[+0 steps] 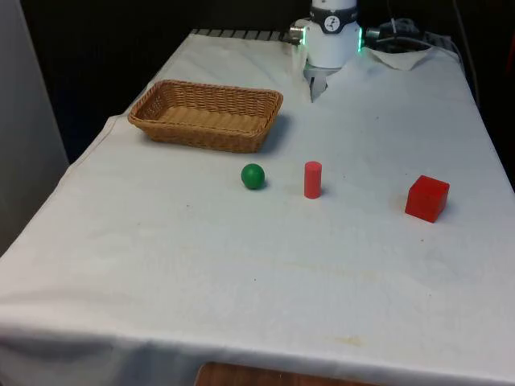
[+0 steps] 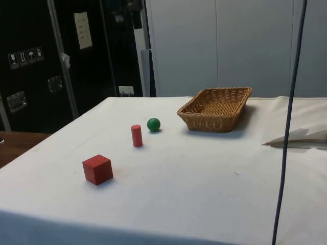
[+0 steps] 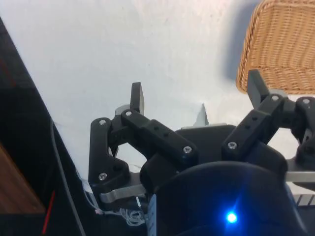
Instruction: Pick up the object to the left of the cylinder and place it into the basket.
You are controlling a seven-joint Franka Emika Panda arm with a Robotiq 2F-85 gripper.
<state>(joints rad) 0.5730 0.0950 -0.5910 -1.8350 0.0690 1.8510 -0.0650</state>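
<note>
Green ball (image 1: 253, 176) just left of red cylinder (image 1: 312, 179) in front view | wicker basket (image 1: 207, 115) beyond | claw (image 3: 197, 96) wide open, empty

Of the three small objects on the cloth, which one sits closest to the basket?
The green ball, just in front of the wicker basket. The red cylinder stands beside it, farther off; the red cube is farthest.

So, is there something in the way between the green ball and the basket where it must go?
Nothing visible. The green ball sits on bare cloth just in front of the basket. The red cylinder and red cube lie off to the front view's right, away from that path. The gripper is open, holding nothing.
</note>
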